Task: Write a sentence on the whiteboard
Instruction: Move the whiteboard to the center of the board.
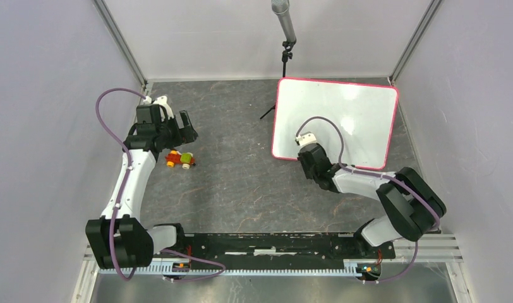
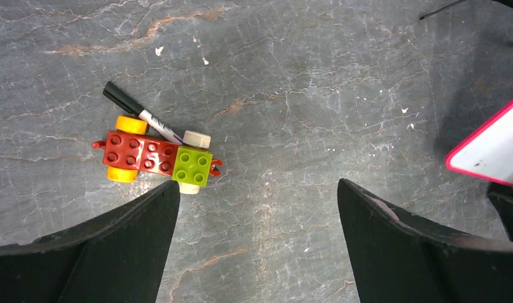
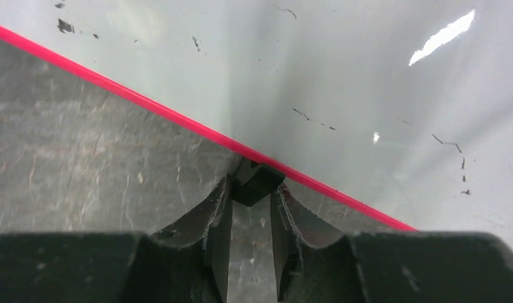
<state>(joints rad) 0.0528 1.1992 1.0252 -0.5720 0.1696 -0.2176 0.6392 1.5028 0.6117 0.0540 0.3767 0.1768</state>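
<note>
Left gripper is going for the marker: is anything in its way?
Nothing covers the marker, and the open left gripper hangs above bare table. But the toy car lies right against one end of the marker, crowding that side of any grasp.

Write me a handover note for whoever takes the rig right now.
Left gripper: open, empty, near the marker, which lies against the toy car.
Right gripper: jaws narrow at the whiteboard rim, a small dark piece between the tips; grip unclear.
Done: nothing; the board shows only faint specks.
Left: pick up the marker, write the sentence.
</note>
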